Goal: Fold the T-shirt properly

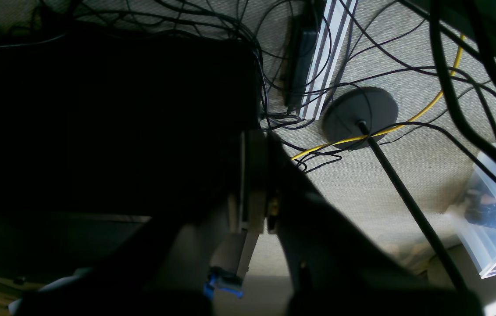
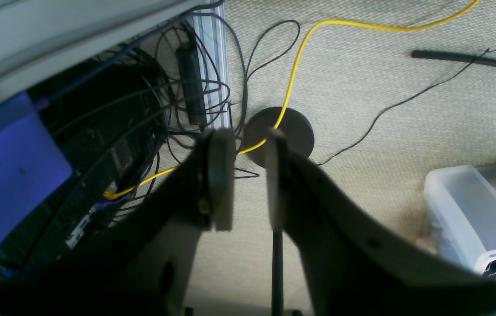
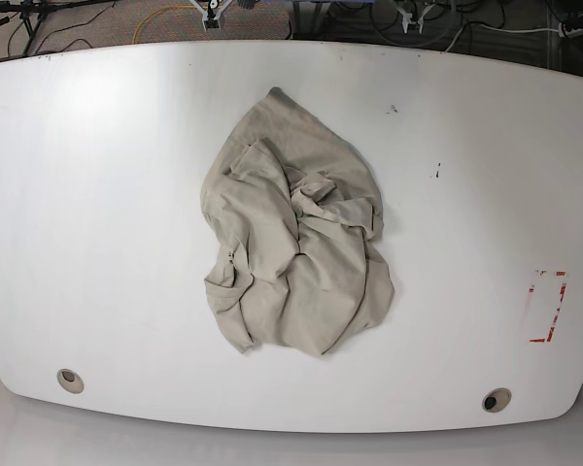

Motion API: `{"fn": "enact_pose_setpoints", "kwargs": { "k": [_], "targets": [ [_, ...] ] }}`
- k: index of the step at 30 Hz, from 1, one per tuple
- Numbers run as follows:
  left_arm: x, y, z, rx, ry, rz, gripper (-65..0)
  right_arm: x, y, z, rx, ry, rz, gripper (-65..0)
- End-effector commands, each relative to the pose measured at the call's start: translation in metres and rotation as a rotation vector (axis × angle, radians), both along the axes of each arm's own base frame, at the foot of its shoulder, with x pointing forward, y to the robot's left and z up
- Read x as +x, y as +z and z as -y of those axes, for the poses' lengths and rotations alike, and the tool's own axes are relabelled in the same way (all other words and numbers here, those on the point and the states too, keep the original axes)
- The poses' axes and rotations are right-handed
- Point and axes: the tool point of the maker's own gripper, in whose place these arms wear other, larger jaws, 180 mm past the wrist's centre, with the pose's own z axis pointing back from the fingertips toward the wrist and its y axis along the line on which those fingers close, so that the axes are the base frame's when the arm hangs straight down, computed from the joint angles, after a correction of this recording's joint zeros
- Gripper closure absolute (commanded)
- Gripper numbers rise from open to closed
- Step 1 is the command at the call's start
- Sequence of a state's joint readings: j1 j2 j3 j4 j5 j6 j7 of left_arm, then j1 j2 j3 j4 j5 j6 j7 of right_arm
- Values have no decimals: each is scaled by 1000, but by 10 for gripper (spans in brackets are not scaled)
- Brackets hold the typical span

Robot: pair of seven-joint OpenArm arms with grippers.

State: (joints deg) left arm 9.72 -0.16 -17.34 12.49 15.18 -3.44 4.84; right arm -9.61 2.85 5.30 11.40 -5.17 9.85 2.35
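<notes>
The right pincer is slightly spread and the left pincer pressed together, both beyond the far edge, well apart from the T-shirt. Crumpled mid-surface, its long axis runs from the far edge toward the near one, narrow peak pointing away. The white surface has two round grommets; cables trail over carpet.

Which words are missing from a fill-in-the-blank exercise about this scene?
The T-shirt lies crumpled on a ____ table. The cable across the round black base is ____. The marks near the table's right edge in the base view are ____.
Missing words: white; yellow; red.
</notes>
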Motion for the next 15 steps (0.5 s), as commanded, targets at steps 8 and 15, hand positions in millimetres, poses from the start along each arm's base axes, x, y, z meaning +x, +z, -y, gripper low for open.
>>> {"fn": "enact_pose_setpoints", "kwargs": {
  "k": [8, 15],
  "targets": [
    [-3, 0, -2, 5, -5, -1, -4, -11, 1, -3, 9, -3, -9, -119],
    [-1, 0, 0, 0, -9, 4, -6, -11, 1, -2, 6, -4, -11, -117]
  ]
}}
